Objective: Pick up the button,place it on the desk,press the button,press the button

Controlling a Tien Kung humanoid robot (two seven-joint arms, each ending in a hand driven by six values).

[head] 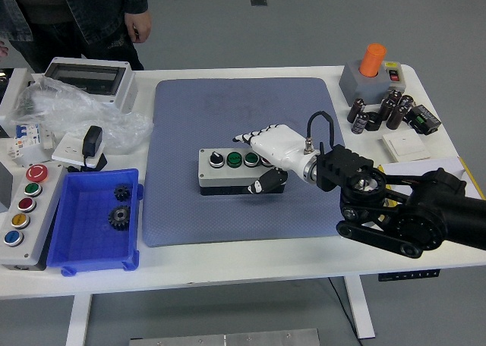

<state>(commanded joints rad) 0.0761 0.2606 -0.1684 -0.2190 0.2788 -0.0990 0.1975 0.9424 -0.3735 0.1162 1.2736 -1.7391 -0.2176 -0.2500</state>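
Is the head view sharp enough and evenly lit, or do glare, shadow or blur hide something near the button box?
Head view: light is even and soft, with only faint shadows on the blue mat; the button box is sharp and its buttons are clear; the white robot hand is bright but not washed out; it covers the box's right end; the clear plastic bag shows slight glare.

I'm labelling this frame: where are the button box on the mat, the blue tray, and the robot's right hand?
button box (220, 168): head view, on its grey top face.
blue tray (91, 247): head view, bare floor near the front.
right hand (275, 149): head view, white back of the hand.
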